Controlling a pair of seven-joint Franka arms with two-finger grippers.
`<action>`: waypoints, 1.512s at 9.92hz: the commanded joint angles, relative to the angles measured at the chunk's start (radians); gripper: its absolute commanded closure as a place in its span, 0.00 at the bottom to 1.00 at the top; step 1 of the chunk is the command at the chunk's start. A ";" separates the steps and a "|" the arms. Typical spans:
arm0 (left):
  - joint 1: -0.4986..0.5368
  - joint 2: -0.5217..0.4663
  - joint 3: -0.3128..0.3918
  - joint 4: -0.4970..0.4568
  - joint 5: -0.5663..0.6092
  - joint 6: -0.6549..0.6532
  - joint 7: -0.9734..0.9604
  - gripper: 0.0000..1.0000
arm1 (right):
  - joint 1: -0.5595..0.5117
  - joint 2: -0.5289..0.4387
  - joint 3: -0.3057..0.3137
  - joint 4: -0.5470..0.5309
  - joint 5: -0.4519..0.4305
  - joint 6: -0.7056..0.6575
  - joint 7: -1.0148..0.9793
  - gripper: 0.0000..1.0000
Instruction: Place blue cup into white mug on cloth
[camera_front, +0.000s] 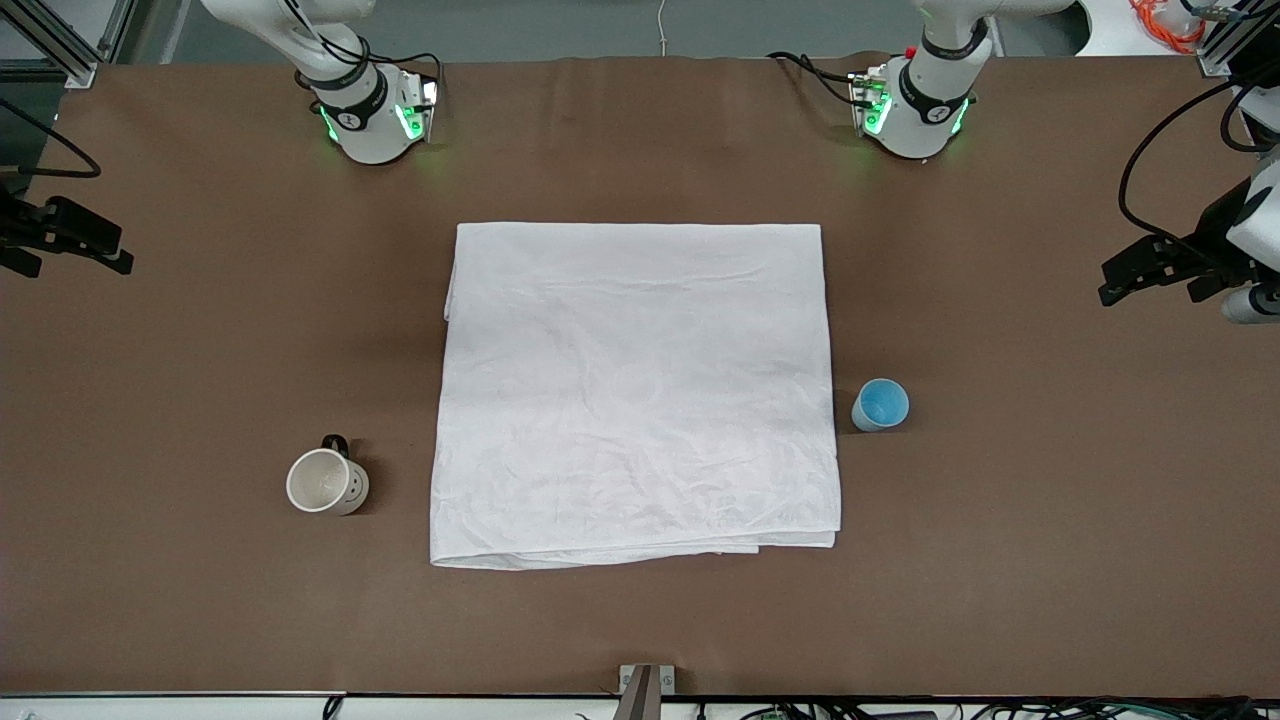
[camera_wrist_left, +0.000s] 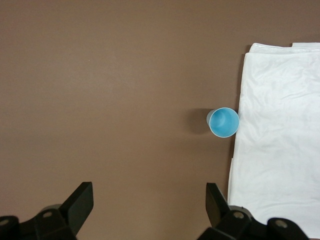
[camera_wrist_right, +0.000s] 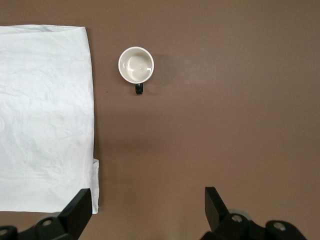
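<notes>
The blue cup (camera_front: 881, 404) stands upright on the brown table, just off the cloth's (camera_front: 636, 390) edge toward the left arm's end. The white mug (camera_front: 326, 481) stands upright on the table off the cloth's edge toward the right arm's end, nearer the front camera than the cup. The cloth has nothing on it. My left gripper (camera_front: 1125, 275) is open and empty, up over bare table at its own end; its wrist view shows the gripper (camera_wrist_left: 149, 200), the cup (camera_wrist_left: 223, 122) and the cloth (camera_wrist_left: 280, 140). My right gripper (camera_front: 115, 250) is open and empty over its end; its wrist view shows the gripper (camera_wrist_right: 148, 202), the mug (camera_wrist_right: 136, 64) and the cloth (camera_wrist_right: 45, 115).
The brown table (camera_front: 1000, 560) spreads wide around the cloth. A small metal bracket (camera_front: 645, 685) sits at the table's front edge. The arm bases (camera_front: 370, 110) and cables stand along the back edge.
</notes>
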 joint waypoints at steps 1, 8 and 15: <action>0.001 0.001 0.000 0.016 0.001 -0.017 0.012 0.01 | 0.001 0.004 0.001 0.007 -0.003 0.001 0.013 0.01; 0.011 0.082 -0.003 0.064 -0.005 -0.017 0.018 0.01 | 0.112 0.056 0.003 -0.370 0.027 0.464 0.013 0.00; -0.102 0.433 -0.035 0.176 -0.065 0.073 0.003 0.01 | 0.118 0.301 0.009 -0.607 0.046 0.976 0.013 0.01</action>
